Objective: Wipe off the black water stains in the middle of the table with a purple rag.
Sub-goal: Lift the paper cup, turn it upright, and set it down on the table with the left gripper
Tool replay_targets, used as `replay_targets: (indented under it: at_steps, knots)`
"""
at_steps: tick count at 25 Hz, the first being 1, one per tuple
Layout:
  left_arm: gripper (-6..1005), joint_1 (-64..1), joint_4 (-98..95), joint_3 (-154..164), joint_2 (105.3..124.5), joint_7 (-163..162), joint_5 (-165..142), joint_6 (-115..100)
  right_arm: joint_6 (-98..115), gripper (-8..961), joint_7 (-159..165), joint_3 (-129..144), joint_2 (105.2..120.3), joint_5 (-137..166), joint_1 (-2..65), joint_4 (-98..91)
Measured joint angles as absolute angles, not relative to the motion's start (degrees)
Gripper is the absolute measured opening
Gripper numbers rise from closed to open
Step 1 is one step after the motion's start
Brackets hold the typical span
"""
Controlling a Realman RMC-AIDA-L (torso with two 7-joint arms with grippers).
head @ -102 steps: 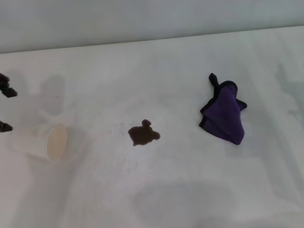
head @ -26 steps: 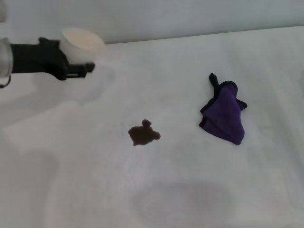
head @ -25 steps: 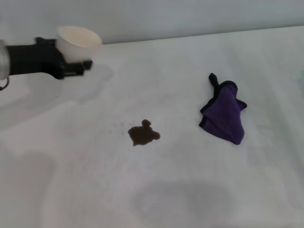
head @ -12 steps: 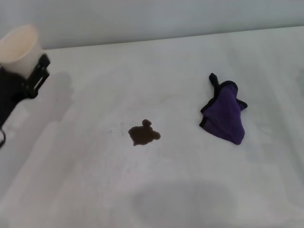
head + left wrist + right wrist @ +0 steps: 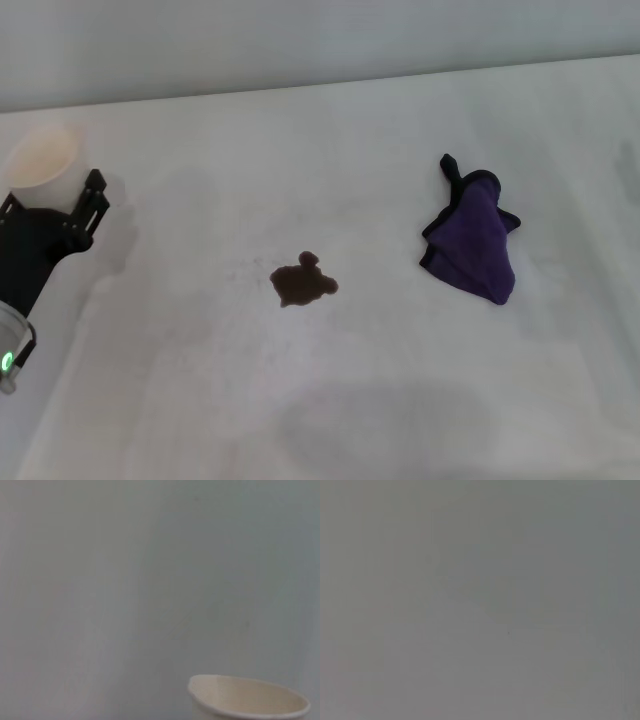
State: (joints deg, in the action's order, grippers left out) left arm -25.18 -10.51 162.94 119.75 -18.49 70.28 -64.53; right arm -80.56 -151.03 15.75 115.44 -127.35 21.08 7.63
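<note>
Landmark: the black water stains point(image 5: 302, 280), one dark lobed blot near the middle of the table point(image 5: 330, 400).

Edges, room: I see the table's far edge well behind the blot, running the width of the head view against a pale wall. Bare white top lies on every side of the blot, toward me as well.

Purple rag point(image 5: 473, 238): right of the blot and slightly farther back, well apart from it, lying crumpled with its black tab pointing to the far edge. Nothing touches it.

Left gripper point(image 5: 50, 205): far left of the blot, at the table's left margin, closed around a cream paper cup point(image 5: 42, 160) held upright, mouth up. The rag is across the table from it, beyond the blot.

Right gripper: I find it in no view.

Views: the left wrist camera gives only the cup's rim point(image 5: 248, 696) against a blank pale surface; blot and rag show in the head view alone. The right wrist camera shows flat grey, nothing distinguishable.
</note>
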Motion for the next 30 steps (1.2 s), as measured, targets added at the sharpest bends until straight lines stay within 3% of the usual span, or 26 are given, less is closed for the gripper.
replay_targets:
  at_steps: [30]
  knots:
    - [672, -25.1, -12.2, 162.9, 119.5, -17.9, 66.1, -54.5, -82.0, 835, -150.3, 19.3, 115.49, -127.4, 19.2, 8.4]
